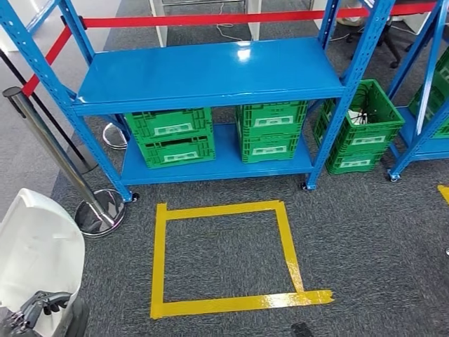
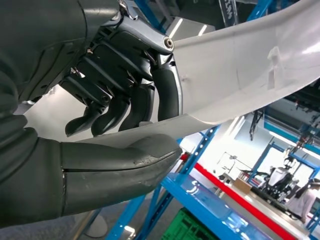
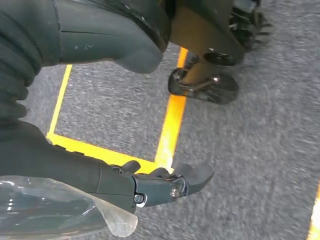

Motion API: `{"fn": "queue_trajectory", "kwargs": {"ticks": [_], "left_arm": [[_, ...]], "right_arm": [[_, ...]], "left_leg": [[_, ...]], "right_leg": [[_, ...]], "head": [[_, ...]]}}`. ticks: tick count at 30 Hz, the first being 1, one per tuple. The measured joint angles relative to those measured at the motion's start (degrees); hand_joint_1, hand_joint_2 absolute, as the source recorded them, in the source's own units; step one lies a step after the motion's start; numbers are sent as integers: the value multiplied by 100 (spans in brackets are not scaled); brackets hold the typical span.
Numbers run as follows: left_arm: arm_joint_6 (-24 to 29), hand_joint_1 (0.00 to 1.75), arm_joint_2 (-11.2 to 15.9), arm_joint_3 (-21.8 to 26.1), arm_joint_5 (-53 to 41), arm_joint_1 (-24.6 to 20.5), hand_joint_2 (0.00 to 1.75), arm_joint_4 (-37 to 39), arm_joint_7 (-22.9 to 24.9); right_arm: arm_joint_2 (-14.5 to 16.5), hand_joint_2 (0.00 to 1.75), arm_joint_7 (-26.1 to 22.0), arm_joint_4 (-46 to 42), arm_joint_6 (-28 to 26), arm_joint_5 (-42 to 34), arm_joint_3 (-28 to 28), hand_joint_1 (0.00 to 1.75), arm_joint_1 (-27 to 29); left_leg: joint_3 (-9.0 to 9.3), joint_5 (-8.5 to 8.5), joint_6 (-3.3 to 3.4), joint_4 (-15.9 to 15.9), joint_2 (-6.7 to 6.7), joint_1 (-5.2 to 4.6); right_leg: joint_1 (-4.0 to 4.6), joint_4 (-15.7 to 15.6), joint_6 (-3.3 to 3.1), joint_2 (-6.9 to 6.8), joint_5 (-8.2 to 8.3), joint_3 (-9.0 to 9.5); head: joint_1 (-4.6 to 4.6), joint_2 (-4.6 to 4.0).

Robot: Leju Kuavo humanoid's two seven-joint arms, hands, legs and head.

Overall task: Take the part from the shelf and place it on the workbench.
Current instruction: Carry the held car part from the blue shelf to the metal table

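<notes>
The part (image 1: 37, 239) is a large white curved plastic shell at the lower left of the head view. My left hand (image 1: 39, 309) grips its lower edge from below. In the left wrist view the thumb lies under the white part (image 2: 234, 75) and the dark fingers of the left hand (image 2: 124, 100) curl over its edge. My right hand (image 3: 94, 175) hangs above the grey carpet, fingers stretched out and apart from the thumb, with nothing in it. The blue shelf (image 1: 212, 70) stands ahead, its top board bare.
Green crates (image 1: 172, 137) (image 1: 270, 130) sit on the shelf's lower board, and another crate (image 1: 363, 126) stands on the floor to its right. A yellow tape square (image 1: 222, 303) marks the carpet in front. A chrome stanchion (image 1: 58, 154) with a red belt (image 1: 212, 19) stands left.
</notes>
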Motion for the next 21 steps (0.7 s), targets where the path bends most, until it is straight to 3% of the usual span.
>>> {"fn": "queue_trajectory", "kwargs": {"ticks": [1,2,3,5,7,8,10,11,13,15,16,17,18,19,21], "left_arm": [[0,175,14,-1,-6,-2,175,0,0],[0,175,27,-3,-15,-4,175,0,0],[0,175,42,-8,-26,-7,175,0,0],[1,175,68,-23,-46,-13,175,-1,0],[2,175,87,-40,-59,-19,175,-3,0],[2,175,96,-50,-63,-21,175,-4,0],[2,175,111,-78,-64,-23,175,-6,1],[2,175,119,-95,-64,-28,175,-7,2],[3,175,127,-119,-66,-41,175,-9,4],[2,175,137,-128,-79,-51,175,-10,21],[2,175,143,-130,-90,-57,175,-9,37],[2,175,150,-134,-102,-64,175,-9,57],[2,175,156,-139,-113,-72,175,-9,78],[2,175,161,-147,-121,-81,175,-9,98],[2,175,172,-170,-144,-105,175,-9,138]], "right_arm": [[4,175,-8,0,1,2,0,0,0],[8,175,-15,0,-1,2,0,0,0],[9,175,-19,0,-4,2,0,0,-2],[20,175,-25,0,-10,1,0,0,-3],[43,175,-29,0,-16,1,0,0,-4],[54,175,-31,0,-18,1,0,0,-6],[60,175,-33,1,-19,-1,0,0,-2],[61,175,-33,2,-20,-2,0,0,2],[61,175,-34,3,-25,-2,0,0,12],[61,175,-29,2,-33,-2,0,0,11],[61,175,-24,2,-36,-1,0,0,10],[61,175,-16,2,-37,-2,-1,0,9],[61,175,-2,2,-38,-4,-1,0,10],[59,175,17,2,-38,-8,-3,0,11],[56,175,72,2,-41,-20,-10,0,6]], "left_leg": [[9,-77,-4,283,-1,2],[79,-16,2,409,-3,2],[240,141,21,316,-5,1],[789,417,106,-433,-26,-14],[1273,426,189,-1261,-55,-40],[1370,393,214,-1477,-66,-59],[1355,446,246,-1608,-55,-69],[1314,509,274,-1650,-42,-60],[1195,638,316,-1719,-14,-24],[1026,739,318,-1675,1,-34],[940,787,315,-1641,11,-39],[848,828,315,-1600,22,-45],[754,864,313,-1547,31,-47],[662,890,306,-1487,35,-45],[508,926,276,-1353,36,-51]], "right_leg": [[5,19,-1,-8,69,-90],[11,46,2,-16,134,-184],[17,75,6,-19,194,-272],[32,122,18,-15,289,-426],[38,141,59,-6,390,-521],[29,138,94,-4,449,-561],[7,120,176,1,534,-636],[5,144,209,11,486,-682],[8,462,253,38,84,-837],[8,1139,275,49,-438,-993],[10,1460,279,49,-533,-1020],[13,1655,280,49,-474,-985],[14,1666,278,49,-298,-869],[12,1479,278,49,-102,-664],[14,725,281,55,-24,-109]], "head": [[0,0],[-1,0],[1,0],[2,0],[4,0],[5,0],[2,0],[2,0],[23,0],[50,0],[57,0],[59,0],[61,0],[60,0],[60,0]]}}
